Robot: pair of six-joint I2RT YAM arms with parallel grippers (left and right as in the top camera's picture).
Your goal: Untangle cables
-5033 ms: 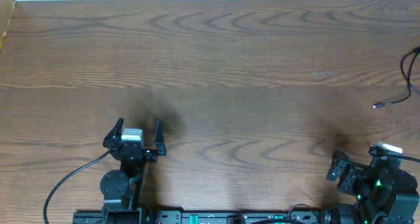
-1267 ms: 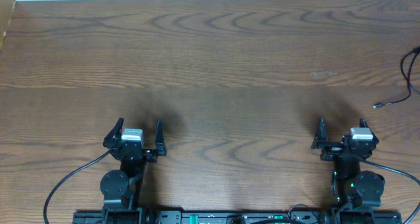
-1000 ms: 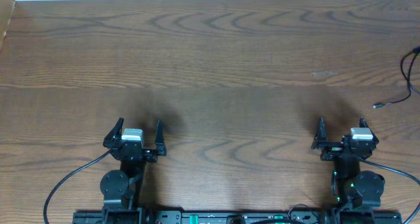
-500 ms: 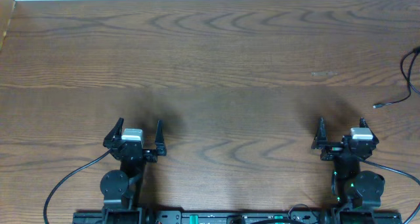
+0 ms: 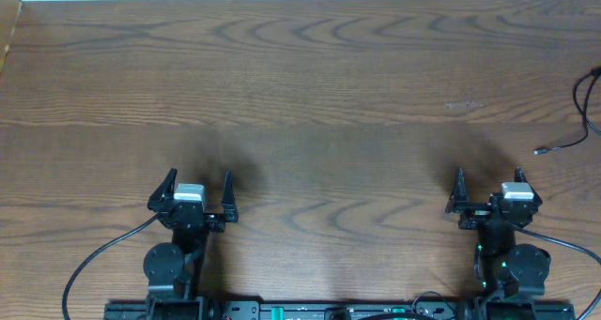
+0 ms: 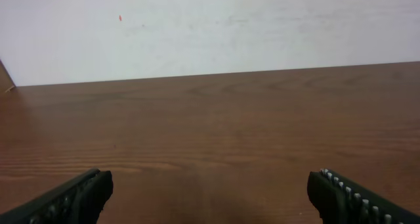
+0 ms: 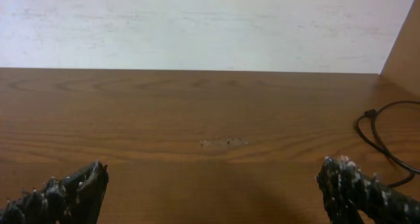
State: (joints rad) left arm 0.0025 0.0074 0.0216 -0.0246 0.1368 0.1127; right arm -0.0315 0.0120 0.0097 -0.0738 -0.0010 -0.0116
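Observation:
A thin black cable (image 5: 584, 121) lies at the table's far right edge, curving down to a small plug tip (image 5: 542, 151); part of it runs out of frame. In the right wrist view the same cable (image 7: 376, 137) loops at the right side. My left gripper (image 5: 197, 186) stands open near the front left, nothing between its fingers (image 6: 72, 196). My right gripper (image 5: 488, 181) stands open near the front right, well short of the cable and to its left, also empty.
The wooden table (image 5: 300, 95) stretches back to a white wall (image 6: 210, 27). A wooden side panel (image 7: 401, 46) rises at the right edge. A thick black arm cable (image 5: 94, 259) trails from the left arm's gripper end.
Five seconds ago the right arm was folded at the front right corner; it has since come to its present stance. Nothing has moved in the last second.

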